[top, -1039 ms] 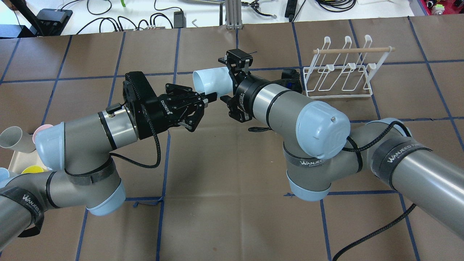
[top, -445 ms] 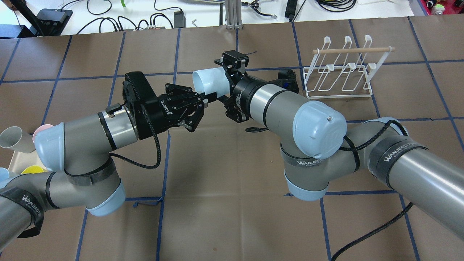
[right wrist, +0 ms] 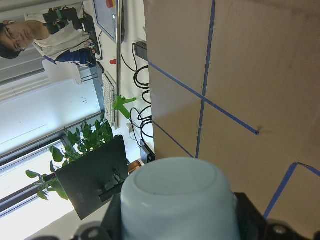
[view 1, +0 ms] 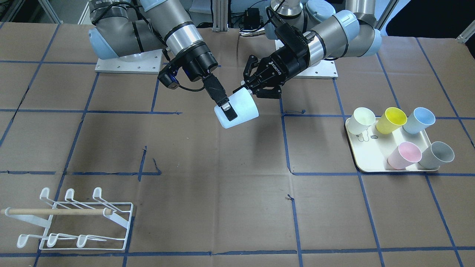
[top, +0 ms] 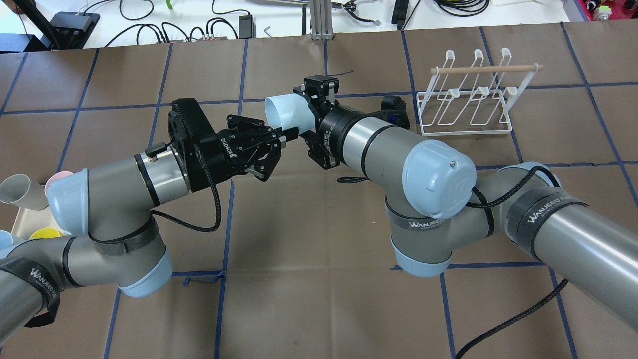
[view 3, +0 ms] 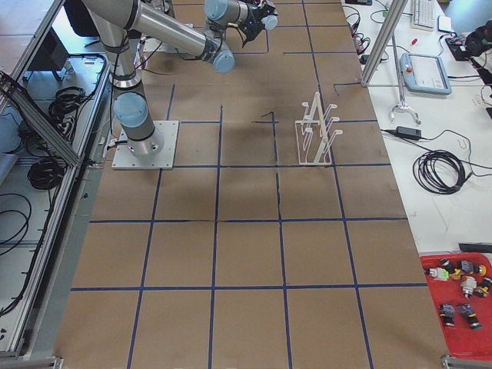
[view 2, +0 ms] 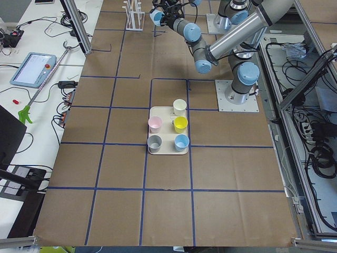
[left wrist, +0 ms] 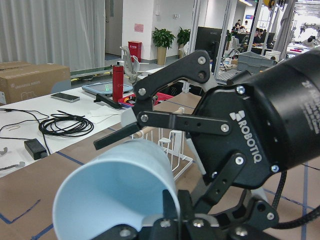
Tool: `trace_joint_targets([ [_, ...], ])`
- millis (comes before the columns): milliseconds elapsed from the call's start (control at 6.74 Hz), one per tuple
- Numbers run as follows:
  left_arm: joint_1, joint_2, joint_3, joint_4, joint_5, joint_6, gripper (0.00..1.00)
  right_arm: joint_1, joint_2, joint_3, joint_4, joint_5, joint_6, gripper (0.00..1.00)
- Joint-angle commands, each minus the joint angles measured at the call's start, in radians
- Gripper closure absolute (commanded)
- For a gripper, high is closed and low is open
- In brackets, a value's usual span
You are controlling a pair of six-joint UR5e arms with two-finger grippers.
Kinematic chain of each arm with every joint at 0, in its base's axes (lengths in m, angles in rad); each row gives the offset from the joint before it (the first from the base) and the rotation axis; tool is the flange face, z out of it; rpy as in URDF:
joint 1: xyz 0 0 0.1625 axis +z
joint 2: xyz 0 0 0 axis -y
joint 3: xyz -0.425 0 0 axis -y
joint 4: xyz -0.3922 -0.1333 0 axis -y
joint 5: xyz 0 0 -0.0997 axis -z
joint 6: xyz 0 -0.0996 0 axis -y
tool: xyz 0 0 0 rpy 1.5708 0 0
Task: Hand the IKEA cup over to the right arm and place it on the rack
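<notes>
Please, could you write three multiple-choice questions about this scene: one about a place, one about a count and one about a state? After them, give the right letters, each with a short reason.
1. On which side of the robot does the rack stand?
A. its left
B. its right
C. between the two arm bases

2. How many cups stand on the tray?
A. three
B. five
C. six

3. In what state is the pale-blue cup between the grippers?
A. standing on the table
B. hanging on a rack peg
C. held in the air, tilted

Answers:
1 B: the rack is in the right half of the overhead view.
2 B: one cream, one yellow, one blue, one pink and one grey.
3 C: the left gripper pinches its rim, and the right gripper has a finger along its side.
</notes>
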Motion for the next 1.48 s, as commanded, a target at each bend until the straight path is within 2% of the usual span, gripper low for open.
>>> trace_joint_targets([
  [0, 0.0, 0.0, 0.002, 0.0, 0.002, -0.001, 0.83, 0.0, 0.001, 0.001, -0.001, 0.002, -0.001, 0.52],
  [148, 0.002, 0.0, 0.003, 0.0, 0.003, -0.001, 0.77, 0.0, 0.001, 0.001, 0.0, 0.002, -0.001, 0.53],
  [297, 0.002, 0.001, 0.009, 0.002, 0.006, -0.001, 0.58, -0.001, 0.001, 0.001, 0.0, 0.003, -0.001, 0.57],
  [445, 0.0, -0.005, 0.02, 0.0, 0.0, -0.004, 0.27, -0.001, 0.001, -0.002, 0.0, 0.002, 0.001, 0.59],
  [742, 0.003, 0.001, 0.026, -0.009, 0.0, -0.018, 0.04, -0.001, 0.001, -0.003, -0.001, -0.001, 0.002, 0.65],
  [1039, 0.062, 0.004, 0.026, -0.009, 0.006, -0.035, 0.02, -0.004, 0.005, -0.015, 0.0, -0.012, 0.001, 0.71],
  [1336, 0.203, 0.01, 0.023, -0.011, -0.003, -0.037, 0.02, -0.056, 0.039, -0.038, -0.003, -0.014, -0.031, 0.78],
])
